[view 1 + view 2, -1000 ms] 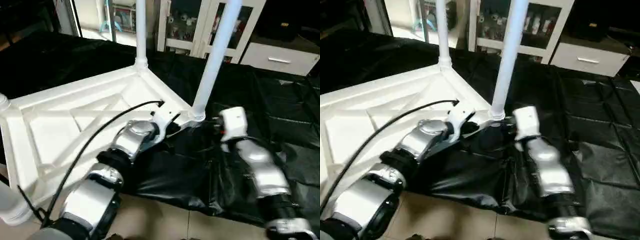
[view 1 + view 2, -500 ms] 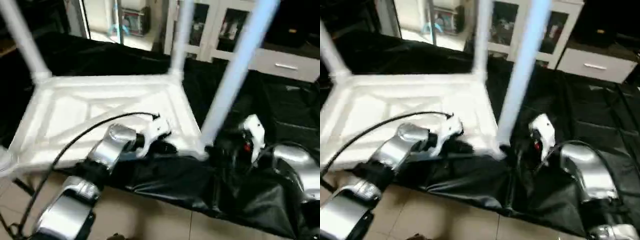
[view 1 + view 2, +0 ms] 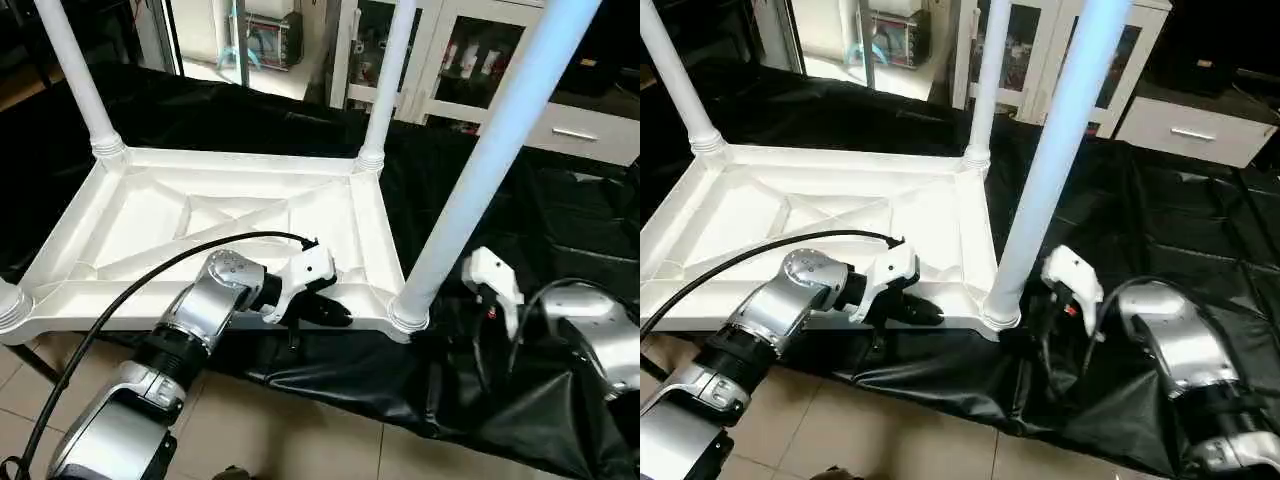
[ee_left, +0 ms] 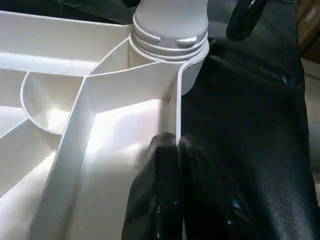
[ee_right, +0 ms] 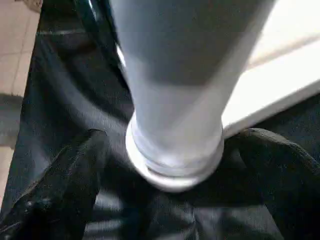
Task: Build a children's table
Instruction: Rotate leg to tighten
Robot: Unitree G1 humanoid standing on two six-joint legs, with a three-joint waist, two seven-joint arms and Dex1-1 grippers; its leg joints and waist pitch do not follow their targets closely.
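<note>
The children's table top (image 3: 230, 215) lies upside down on black cloth, white, with its X ribs facing up. Legs stand in the far left socket (image 3: 75, 85), the far right socket (image 3: 388, 80) and the near right socket (image 3: 480, 175). My left gripper (image 3: 325, 312) is shut on the top's near rim; in the left wrist view its fingers (image 4: 165, 170) pinch that thin wall just short of the near right socket (image 4: 170, 37). My right gripper (image 5: 172, 165) is open, its fingers (image 5: 65, 185) spread on either side of the near right leg's base (image 5: 175, 125).
Black cloth (image 3: 560, 210) covers the work surface and hangs over its near edge above a tiled floor (image 3: 300, 430). White glass-door cabinets (image 3: 450, 60) and a drawer unit (image 3: 590, 135) stand behind. A black cable (image 3: 130, 300) runs along my left forearm.
The table top has been turned. My right gripper's fingers have spread apart around the near right leg's base. The left gripper stays shut on the rim.
</note>
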